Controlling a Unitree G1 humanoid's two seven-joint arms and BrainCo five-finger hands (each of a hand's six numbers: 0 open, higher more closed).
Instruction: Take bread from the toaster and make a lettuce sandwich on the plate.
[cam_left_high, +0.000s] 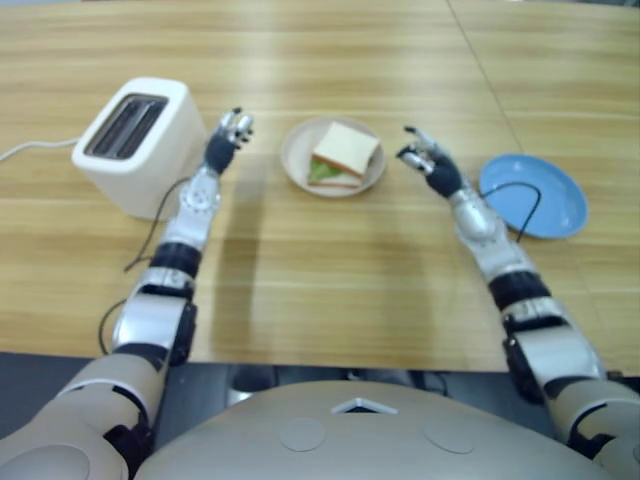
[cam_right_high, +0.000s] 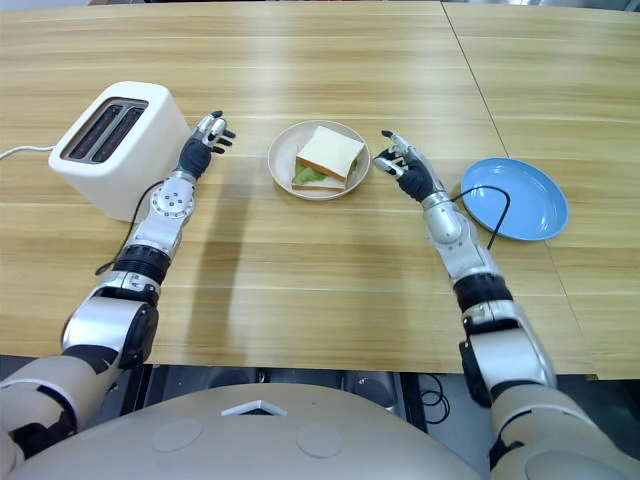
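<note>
Toaster (cam_right_high: 120, 145) stands near the left edge of the surface (cam_right_high: 300, 60), slots up, its cord trailing off leftward. Just right of it the left hand (cam_right_high: 203, 140) hovers, fingers loosely spread, holding nothing. A narrow gap separates it from the beige plate (cam_right_high: 280, 150), where the sandwich (cam_right_high: 328, 155) sits, lettuce (cam_right_high: 308, 176) showing at its lower-left edge. The right hand (cam_right_high: 405, 165), fingers apart and empty, hangs between that plate and the blue plate (cam_right_high: 525, 200).

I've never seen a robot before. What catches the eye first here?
A lettuce sandwich sits on the beige plate mid-table, flanked by the robot's empty left hand and right hand. A white toaster stands to the left, a blue plate to the right.
</note>
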